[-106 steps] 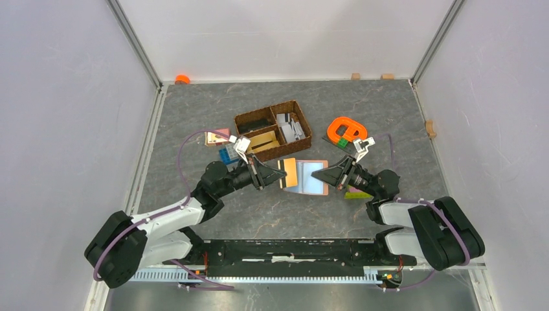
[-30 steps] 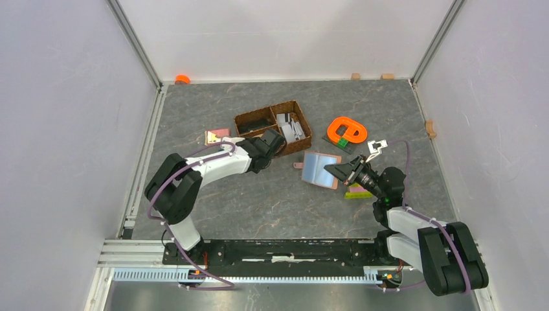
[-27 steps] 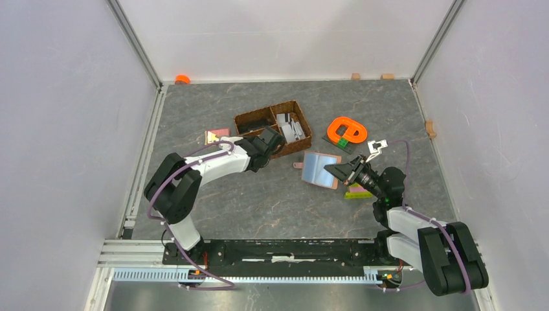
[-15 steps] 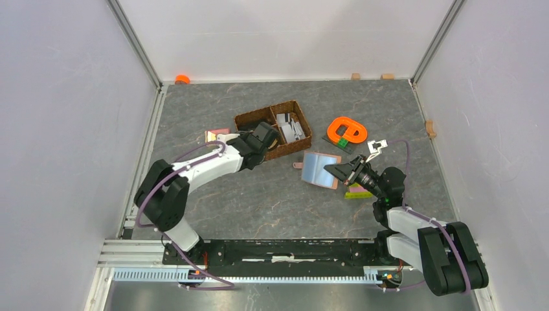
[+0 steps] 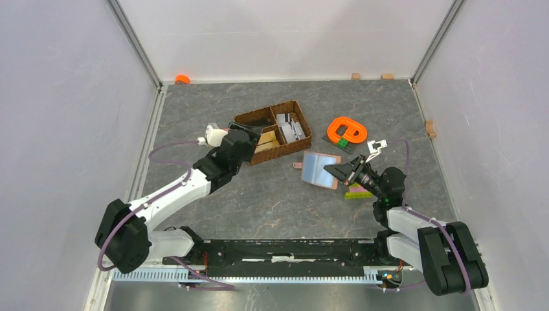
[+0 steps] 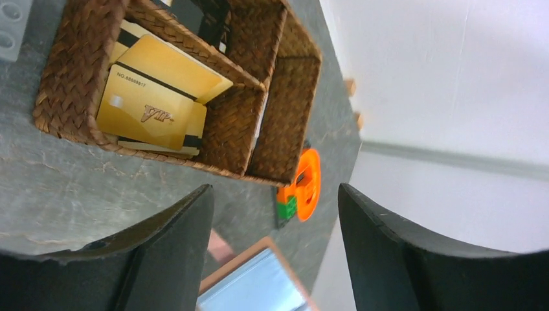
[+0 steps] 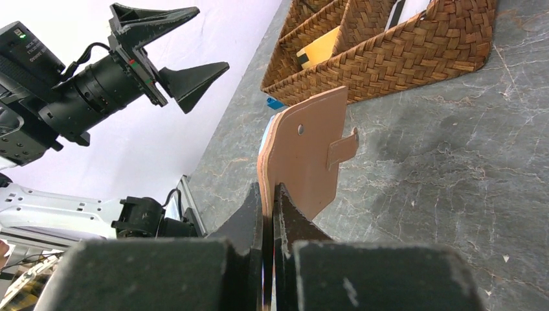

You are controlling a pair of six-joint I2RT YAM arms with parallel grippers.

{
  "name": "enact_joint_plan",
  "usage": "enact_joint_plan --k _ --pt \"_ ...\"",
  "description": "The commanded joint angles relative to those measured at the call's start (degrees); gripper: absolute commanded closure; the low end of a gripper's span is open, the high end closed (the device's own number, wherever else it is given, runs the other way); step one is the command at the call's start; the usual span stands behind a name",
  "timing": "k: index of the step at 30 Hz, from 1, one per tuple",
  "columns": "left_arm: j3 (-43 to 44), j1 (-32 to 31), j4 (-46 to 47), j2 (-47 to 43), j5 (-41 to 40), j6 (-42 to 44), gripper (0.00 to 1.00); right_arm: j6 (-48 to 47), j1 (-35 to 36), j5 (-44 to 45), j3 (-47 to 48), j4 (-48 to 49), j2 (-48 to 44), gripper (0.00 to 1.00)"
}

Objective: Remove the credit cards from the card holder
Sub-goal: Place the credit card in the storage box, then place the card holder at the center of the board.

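The card holder, reddish-brown with a pale shiny inner sleeve, is held off the table right of centre. My right gripper is shut on its edge. In the right wrist view the card holder stands on edge between the pressed jaws of the right gripper. My left gripper hangs open and empty by the near left corner of the woven basket. Gold credit cards lie in the basket's near compartment. Grey credit cards lie in its right compartment. The left gripper stands wide apart.
An orange loop piece with a green block sits right of the basket. A pink, green and yellow flat piece lies under the right wrist. An orange cap sits at the back left corner. Walls close in on three sides.
The left arm has moved from in front of the basket to its left side, and its jaws have opened. The right gripper and the card holder have moved a little to the right and turned.
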Motion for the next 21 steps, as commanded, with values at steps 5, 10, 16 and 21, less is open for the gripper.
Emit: enact_joint_plan --k 5,10,16,21 --pt "-7.03 4.06 18.37 -7.46 34.12 38.28 0.21 -0.89 -0.18 -1.15 0.11 5.14 -0.2 1.0" --pt "-11.2 4.04 19.67 -9.38 43.57 44.66 0.19 -0.06 -0.14 -2.11 0.17 7.48 -0.94 1.0" --pt "-15.86 4.06 31.45 -4.52 50.34 45.85 0.12 4.61 -0.14 -4.35 -0.57 15.26 -1.56 1.0" --pt "-17.84 3.98 41.87 -1.21 56.69 42.13 0.02 10.8 -0.14 -6.3 -1.28 25.25 -1.38 1.0"
